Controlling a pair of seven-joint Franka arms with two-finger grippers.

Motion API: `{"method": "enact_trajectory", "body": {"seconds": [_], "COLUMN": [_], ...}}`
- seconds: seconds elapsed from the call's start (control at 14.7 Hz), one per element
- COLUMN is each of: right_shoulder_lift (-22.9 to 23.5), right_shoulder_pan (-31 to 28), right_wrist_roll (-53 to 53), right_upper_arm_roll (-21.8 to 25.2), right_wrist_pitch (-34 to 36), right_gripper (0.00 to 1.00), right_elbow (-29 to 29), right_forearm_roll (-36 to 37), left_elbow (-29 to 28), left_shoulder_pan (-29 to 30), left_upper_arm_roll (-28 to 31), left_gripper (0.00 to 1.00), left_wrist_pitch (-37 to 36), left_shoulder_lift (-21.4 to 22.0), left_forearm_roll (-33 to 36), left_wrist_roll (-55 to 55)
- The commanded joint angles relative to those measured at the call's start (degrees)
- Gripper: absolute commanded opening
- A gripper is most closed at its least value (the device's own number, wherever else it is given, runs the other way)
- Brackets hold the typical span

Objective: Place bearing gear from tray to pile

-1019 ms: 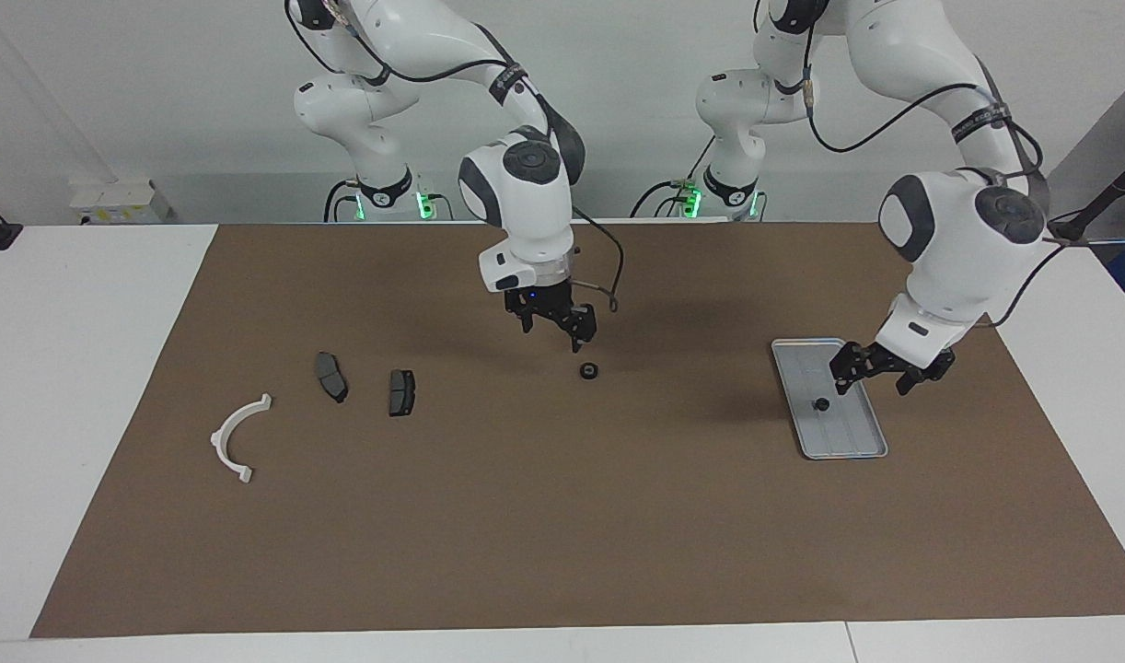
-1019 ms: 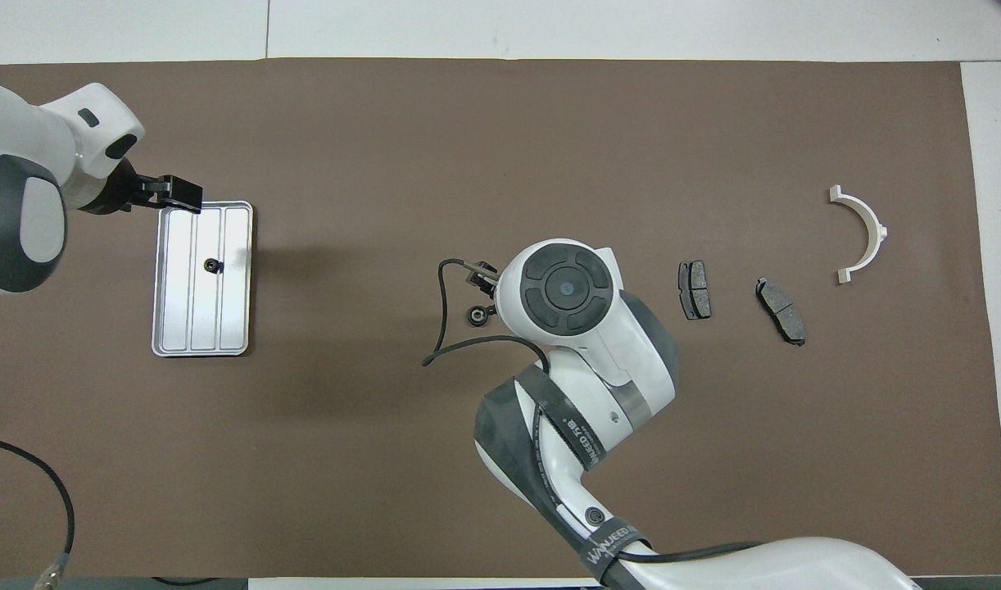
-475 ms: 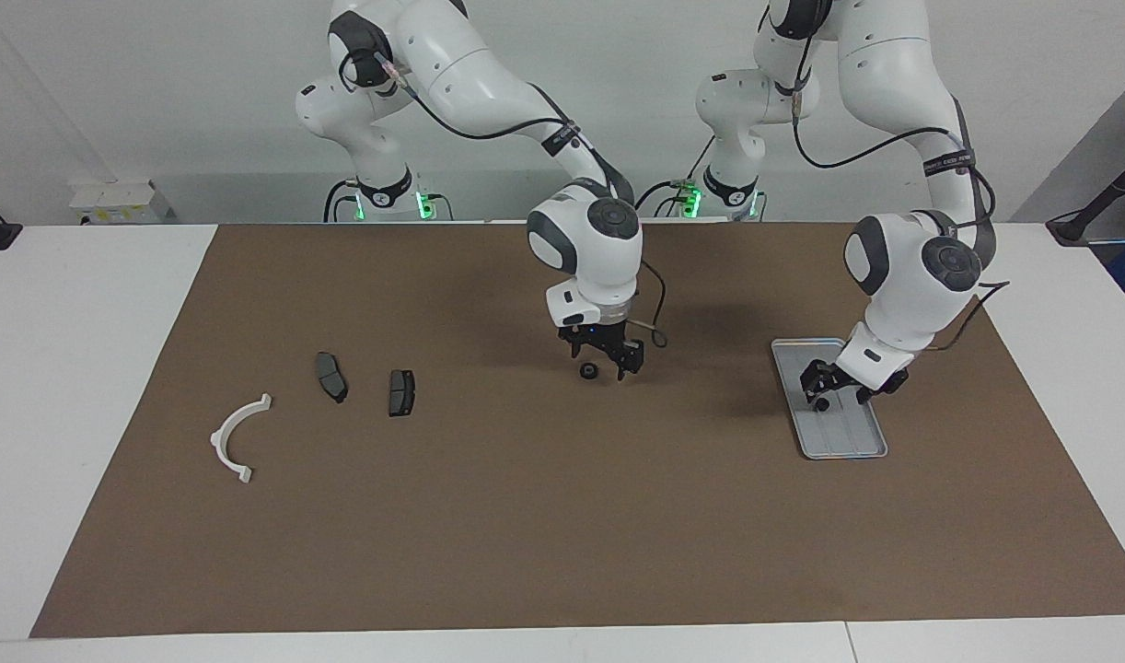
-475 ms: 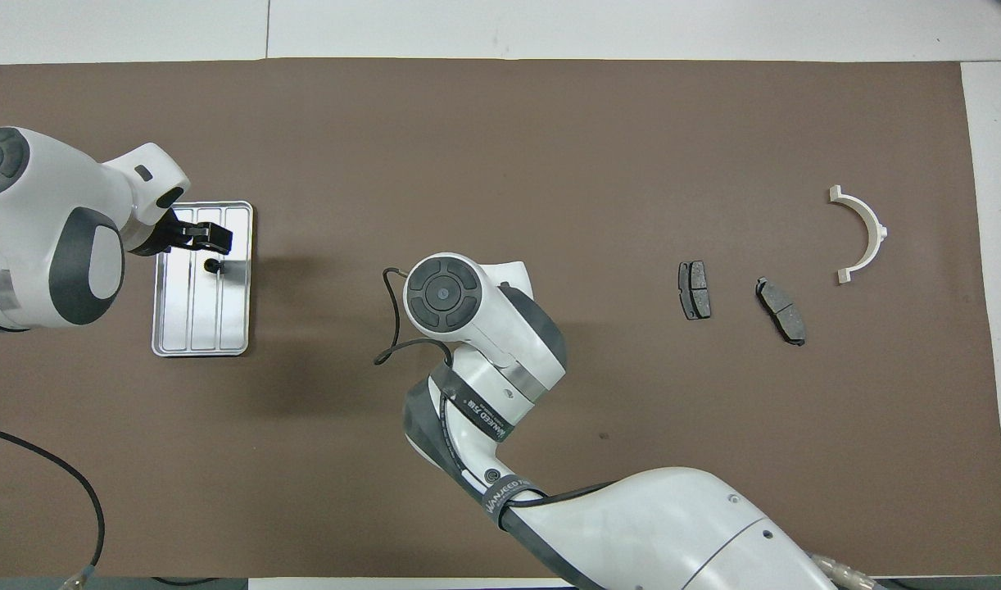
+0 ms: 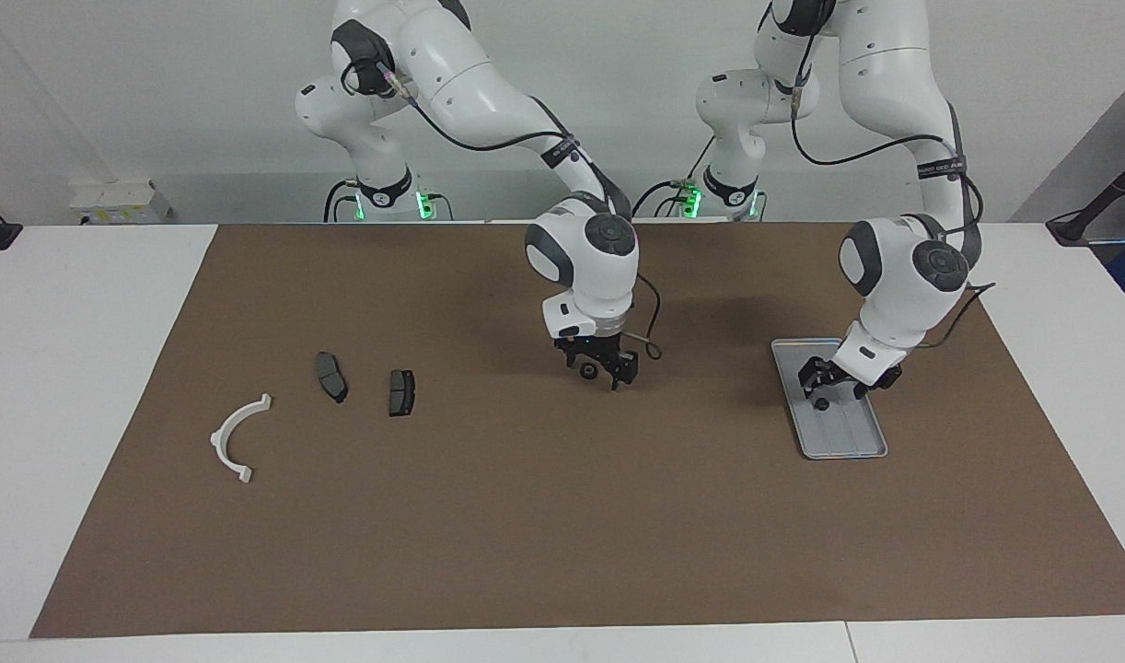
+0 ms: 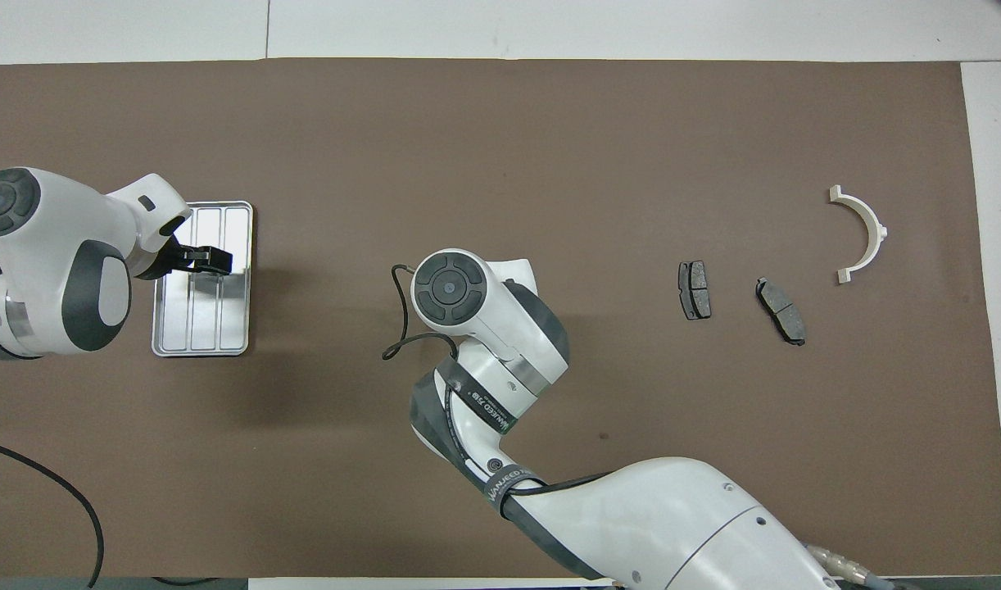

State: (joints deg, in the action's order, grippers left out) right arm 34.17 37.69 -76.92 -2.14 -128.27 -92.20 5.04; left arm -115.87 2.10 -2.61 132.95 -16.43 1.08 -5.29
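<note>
While a second ago both grippers hung higher, each has dropped onto a gear. The left gripper (image 5: 834,384), fingers apart, straddles the gear (image 5: 821,403) in the tray (image 5: 843,440), not yet gripping it. The right gripper (image 5: 599,366), also spread, brackets a second gear (image 5: 585,370) at mid-mat, well short of the pile (image 5: 328,398).

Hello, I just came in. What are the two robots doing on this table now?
Both arms are working on small black gears. The left gripper is down in the tray, around the gear that lies there. The right gripper is low at the middle of the mat, at a second gear. The pile, a white bracket and two dark pads, lies toward the right arm's end, with no gear in it yet.
</note>
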Motion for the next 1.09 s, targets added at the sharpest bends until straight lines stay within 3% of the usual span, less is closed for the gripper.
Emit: {"method": "enact_trajectory", "body": {"seconds": [0.0, 0.14, 0.27, 0.34, 0.61, 0.68, 0.75, 0.81, 0.95, 1.02], "right_shoulder_lift": [-0.86, -0.95, -0.95, -0.95, -0.86, -0.86, -0.86, -0.86, -0.86, -0.77], "right_shoulder_pan": [-0.51, -0.43, -0.43, -0.51, -0.78, -0.78, -0.87, -0.87, -1.74, -2.18], "right_wrist_roll": [-0.08, 0.19, 0.19, 0.19, 0.19, 0.19, 0.27, 0.27, 0.45, 1.84], "right_upper_arm_roll": [-0.41, -0.50, -0.50, -0.59, -0.68, -0.68, -0.68, -0.68, -0.68, -0.68], "right_wrist_pitch": [-2.24, -1.37, -0.75, -0.05, 0.57, 0.57, 0.57, 0.66, 1.62, 4.15], "right_gripper": [0.99, 0.95, 0.84, 0.73, 0.07, 0.00, 0.00, 0.00, 0.00, 0.00], "right_elbow": [-2.89, -2.90, -2.47, -2.11, -1.06, -0.97, -0.97, -0.97, 0.25, 1.92], "right_forearm_roll": [1.20, 1.20, 1.11, 1.03, 0.67, 0.59, 0.50, 0.50, 0.93, 1.02], "left_elbow": [-3.48, -3.48, -4.01, -4.45, -4.89, -4.89, -4.89, -4.89, -4.45, -4.28], "left_shoulder_pan": [0.45, 0.36, 0.09, 0.09, -0.17, -0.17, -0.17, -0.17, -0.34, -0.43], "left_upper_arm_roll": [-0.20, -0.20, -0.20, -0.20, -0.20, -0.20, -0.20, -0.20, -0.20, -0.29], "left_gripper": [0.92, 0.92, 0.91, 0.91, 0.88, 0.84, 0.76, 0.59, 0.00, 0.00], "left_wrist_pitch": [2.67, 3.63, 5.47, 6.87, 8.47, 8.47, 8.47, 8.47, 8.21, 8.12], "left_shoulder_lift": [2.37, 2.02, 1.66, 1.58, 0.70, 0.61, 0.61, 0.61, 0.52, 0.52], "left_forearm_roll": [-0.38, -0.29, -0.38, -0.38, -0.38, -0.38, -0.38, -0.38, -0.38, -0.47], "left_wrist_roll": [-0.60, -0.51, -0.34, -0.25, 0.10, 0.10, 0.10, 0.28, 0.80, 1.67]}}
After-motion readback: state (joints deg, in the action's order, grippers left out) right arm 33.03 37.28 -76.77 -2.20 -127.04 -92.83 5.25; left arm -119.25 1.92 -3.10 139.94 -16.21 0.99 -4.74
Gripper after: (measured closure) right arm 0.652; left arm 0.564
